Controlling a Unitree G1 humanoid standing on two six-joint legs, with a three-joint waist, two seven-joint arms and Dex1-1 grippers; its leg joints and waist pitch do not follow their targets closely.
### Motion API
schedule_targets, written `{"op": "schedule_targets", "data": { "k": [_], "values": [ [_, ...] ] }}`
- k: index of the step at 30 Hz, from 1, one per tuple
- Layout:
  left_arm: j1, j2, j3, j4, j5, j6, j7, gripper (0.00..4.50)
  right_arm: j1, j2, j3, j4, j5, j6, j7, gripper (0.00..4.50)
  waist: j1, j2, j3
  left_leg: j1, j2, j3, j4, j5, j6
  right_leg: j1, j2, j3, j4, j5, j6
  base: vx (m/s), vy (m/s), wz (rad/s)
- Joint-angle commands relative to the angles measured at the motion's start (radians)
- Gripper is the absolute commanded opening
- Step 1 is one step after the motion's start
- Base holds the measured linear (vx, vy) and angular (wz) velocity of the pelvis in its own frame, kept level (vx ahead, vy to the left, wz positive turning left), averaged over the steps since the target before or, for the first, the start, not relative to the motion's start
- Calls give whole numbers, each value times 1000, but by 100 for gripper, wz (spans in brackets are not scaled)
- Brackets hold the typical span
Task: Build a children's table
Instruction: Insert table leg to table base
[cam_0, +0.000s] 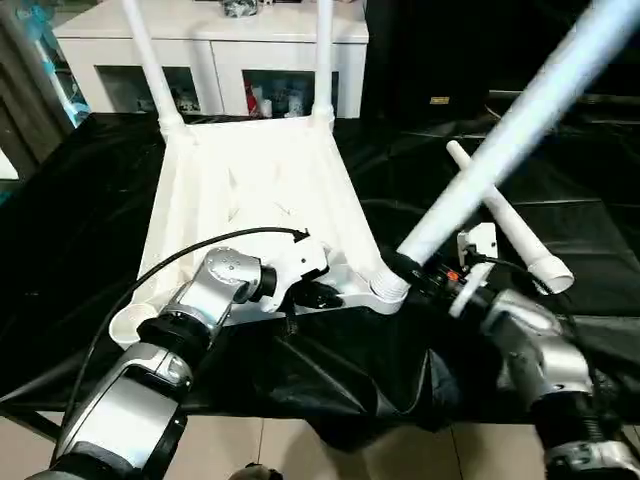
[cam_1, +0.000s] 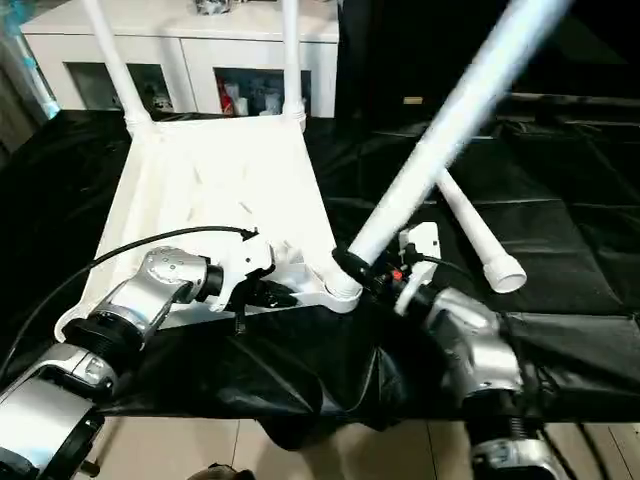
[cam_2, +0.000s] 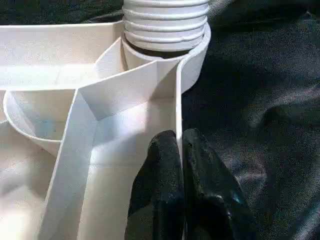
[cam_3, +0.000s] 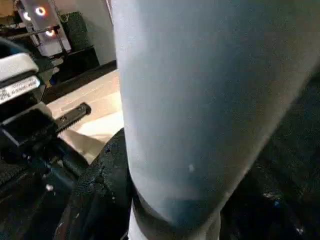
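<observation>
Black-draped table (cam_0: 560, 190); forearms (cam_0: 215, 290) converging.

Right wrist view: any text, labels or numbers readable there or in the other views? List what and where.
None can be read.
White label on the black unit beside the right gripper: lines of print, too blurred to read.
Yellow tag on the dark panel behind the work table: too small to read.
Tabletop, legs and black cloth: no markings seen.
</observation>
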Motion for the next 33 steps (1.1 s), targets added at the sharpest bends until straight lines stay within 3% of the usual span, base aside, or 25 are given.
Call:
{"op": "schedule_targets", "data": {
  "k": [1, 7, 16, 25, 29, 33],
  "values": [
    [-38, 29, 50, -4, -8, -31, 24, 0, 34, -48, 1, 81, -89, 21, -29, 189, -6, -8, -49, 53, 64, -53, -93, -557, -71, 3, -70, 33, -99, -432, -176, 0, 0, 0],
    [-39, 32, 44, -8, -5, -40, 5, 0, -18, -93, 59, 20, -113, 78, -1, 189, -5, -4, -49, 52, 65, -54, -96, -552, -74, 4, -67, 33, -96, -428, -172, 0, 0, 0],
    [-27, 39, 35, -23, -4, -44, -20, 0, -115, -129, 156, 28, -154, 142, 77, 189, -2, -11, -49, 49, 65, -49, -91, -505, -59, 6, -68, 33, -93, -410, -184, 0, 0, 0],
    [-16, 47, 29, -37, -2, -44, -33, 0, -142, -156, 220, 32, -178, 178, 168, 188, 2, -14, -52, 46, 66, -44, -88, -455, -44, 11, -68, 34, -86, -358, -201, 0, 0, 0],
    [-13, 48, 28, -42, 0, -45, -39, 0, -140, -167, 244, 53, -188, 165, 207, 188, 5, -11, -53, 46, 68, -42, -88, -443, -41, 12, -66, 34, -83, -330, -211, 0, 0, 0],
    [-6, 48, 26, -48, 1, -46, -44, 0, -130, -170, 259, 63, -196, 151, 239, 188, 6, -17, -53, 44, 67, -41, -86, -431, -34, 15, -67, 34, -83, -329, -211, 0, 0, 0]
  ]
}}
